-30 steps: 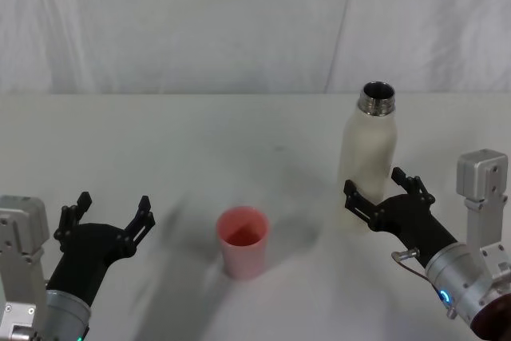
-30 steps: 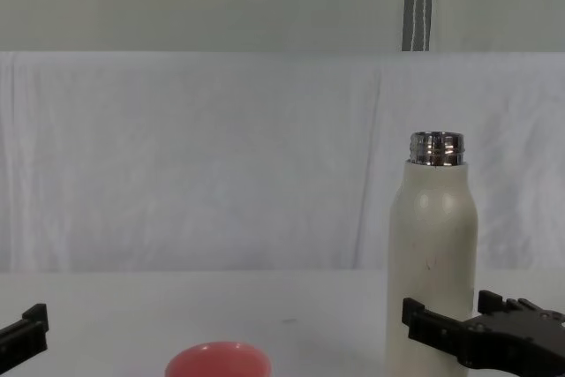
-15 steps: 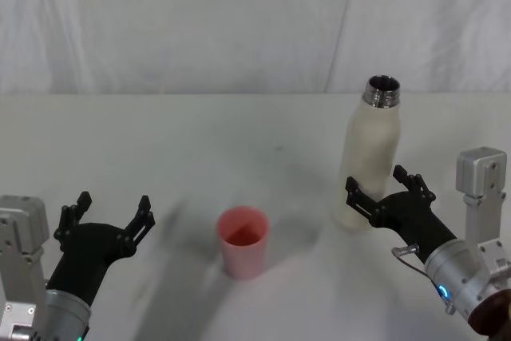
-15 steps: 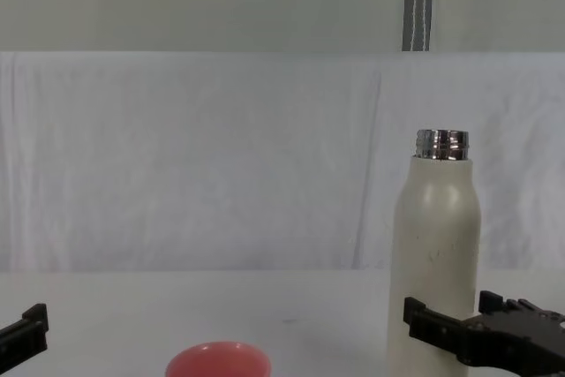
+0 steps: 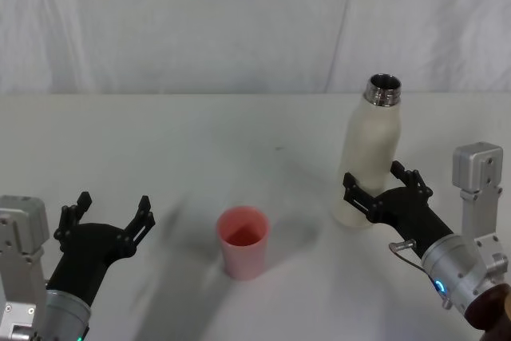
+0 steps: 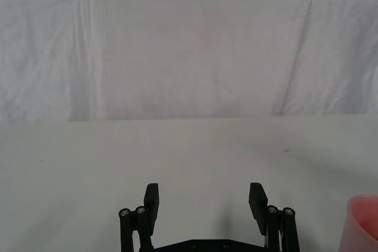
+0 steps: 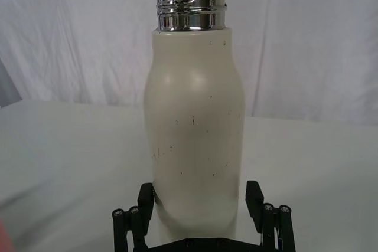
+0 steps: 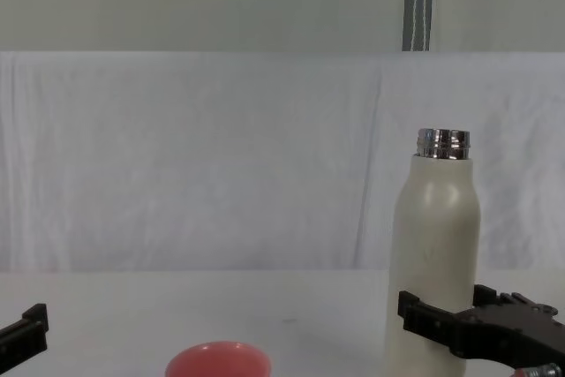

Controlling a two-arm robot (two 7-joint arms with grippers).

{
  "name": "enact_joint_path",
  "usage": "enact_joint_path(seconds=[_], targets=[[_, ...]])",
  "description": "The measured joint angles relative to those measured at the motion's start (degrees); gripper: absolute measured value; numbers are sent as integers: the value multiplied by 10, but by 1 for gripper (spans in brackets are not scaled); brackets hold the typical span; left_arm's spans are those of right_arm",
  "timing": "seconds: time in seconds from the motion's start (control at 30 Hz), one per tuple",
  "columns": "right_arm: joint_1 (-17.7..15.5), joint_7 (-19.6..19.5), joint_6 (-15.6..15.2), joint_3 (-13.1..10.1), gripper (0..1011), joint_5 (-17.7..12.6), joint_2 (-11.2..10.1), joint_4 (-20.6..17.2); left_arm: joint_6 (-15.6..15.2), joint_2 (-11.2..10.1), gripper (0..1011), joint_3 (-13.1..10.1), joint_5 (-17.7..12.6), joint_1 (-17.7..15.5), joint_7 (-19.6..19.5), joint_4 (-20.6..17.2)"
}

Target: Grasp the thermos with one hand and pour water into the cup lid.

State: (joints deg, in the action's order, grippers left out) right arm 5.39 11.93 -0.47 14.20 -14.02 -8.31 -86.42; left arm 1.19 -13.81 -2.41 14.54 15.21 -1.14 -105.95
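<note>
Standing upright at about two o'clock on the white table [image 5: 160, 133], the cream-white thermos [image 5: 367, 157] has its steel neck uncapped. The right gripper [image 5: 375, 194] sits around the bottle's lower body, one black finger on each side; in the right wrist view the fingers [image 7: 254, 196] flank the base closely, though whether they press the wall cannot be told. The salmon-pink cup lid [image 5: 243, 241] stands upright near the table's centre, at roughly eight o'clock from the thermos and well apart from it. At about nine o'clock from the cup, the left gripper [image 5: 110, 213] hovers with its fingers spread wide, holding nothing.
</note>
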Motion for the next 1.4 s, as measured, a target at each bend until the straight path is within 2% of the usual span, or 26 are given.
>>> enact_joint_path(seconds=[1.4], targets=[[34,6,5,19,1002,3,15,39,0,0,1001,0,0,0,0,0]])
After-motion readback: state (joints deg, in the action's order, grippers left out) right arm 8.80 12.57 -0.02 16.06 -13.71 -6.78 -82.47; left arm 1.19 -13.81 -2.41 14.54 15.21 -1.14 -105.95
